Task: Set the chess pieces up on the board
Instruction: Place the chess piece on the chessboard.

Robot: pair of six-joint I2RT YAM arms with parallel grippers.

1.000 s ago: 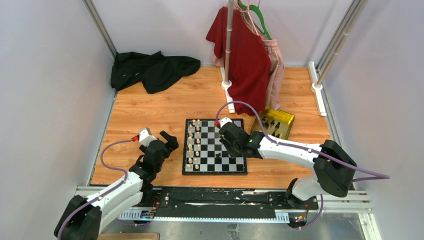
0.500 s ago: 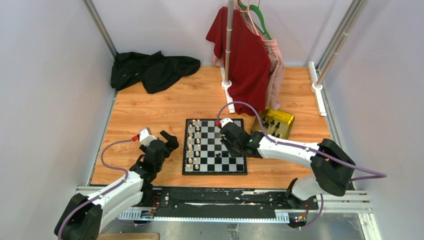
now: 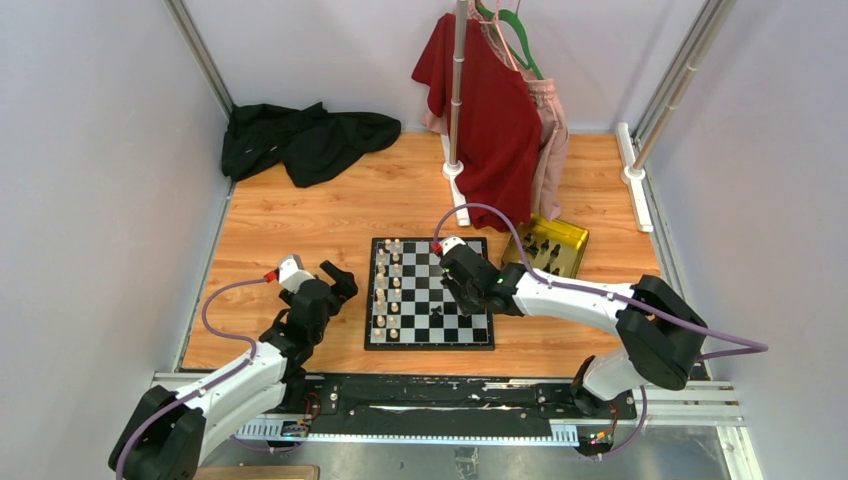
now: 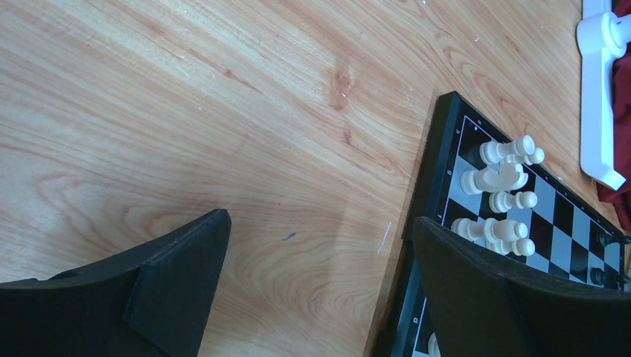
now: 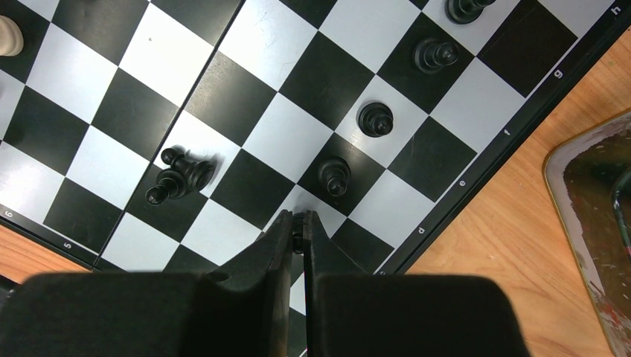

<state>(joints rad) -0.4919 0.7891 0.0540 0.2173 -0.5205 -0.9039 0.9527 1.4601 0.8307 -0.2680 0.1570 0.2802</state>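
The chessboard (image 3: 428,322) lies on the wooden floor, with cream-white pieces (image 3: 388,290) in two columns along its left side. Black pieces (image 5: 375,119) stand near its right edge, and one black piece (image 5: 175,179) lies tipped over. My right gripper (image 5: 299,221) is shut on a small black piece (image 5: 298,223) just above a white square near the right border (image 5: 476,175). My left gripper (image 4: 320,227) is open and empty over bare wood beside the board's left edge (image 4: 428,160). White pieces (image 4: 500,178) also show in the left wrist view.
A shiny yellow-gold tray (image 3: 572,240) with more black pieces sits right of the board. A clothes rack with a red garment (image 3: 495,110) stands behind it. A black cloth heap (image 3: 300,135) lies at the back left. White rack feet (image 4: 601,89) are close to the board.
The right arm has shifted very slightly; its gripper stays over the board's right part. The left arm has not moved.
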